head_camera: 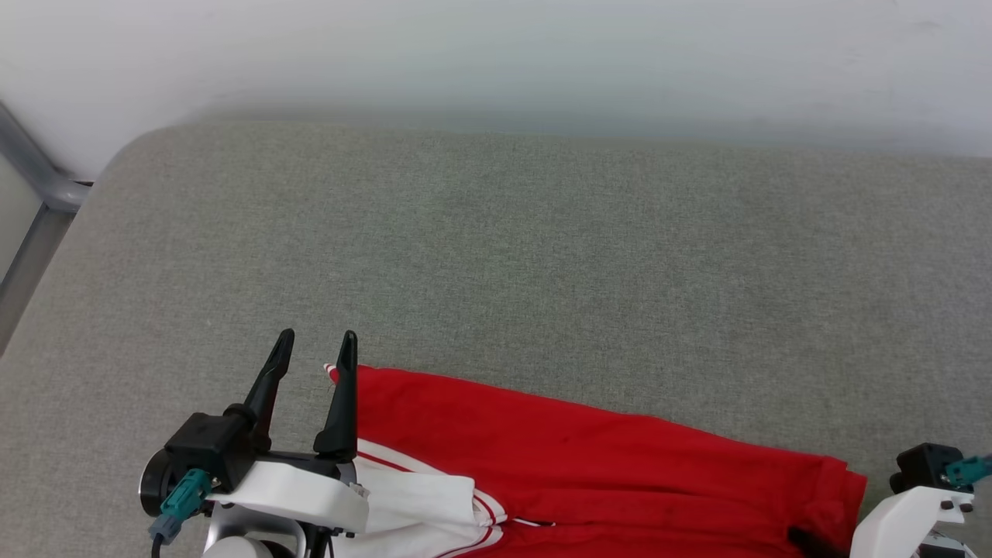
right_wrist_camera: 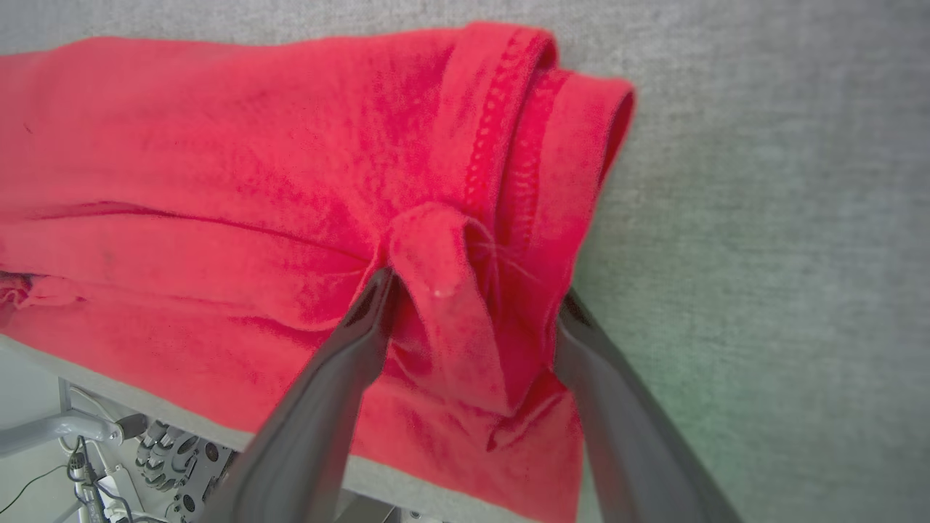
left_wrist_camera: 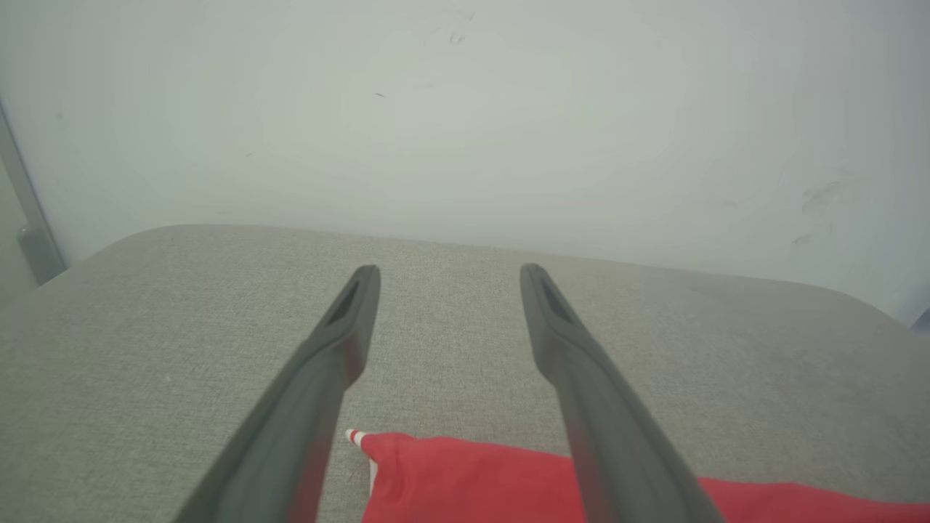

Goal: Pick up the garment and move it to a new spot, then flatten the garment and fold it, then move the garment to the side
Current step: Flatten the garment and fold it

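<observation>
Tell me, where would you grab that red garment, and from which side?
Grip the raised fold beside the thick hemmed right end of the garment, coming down from above: it stands up off the grey surface, so two fingers can close around it. The right gripper straddles it, jaws open.

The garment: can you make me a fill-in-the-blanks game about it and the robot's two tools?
The garment is mostly ___ in colour.
It lies on a ___ cloth surface.
The left tool is ___, holding nothing.
A raised fold of cloth sits ___ the two fingers of the right tool.
Missing words: red; grey; open; between.
</observation>
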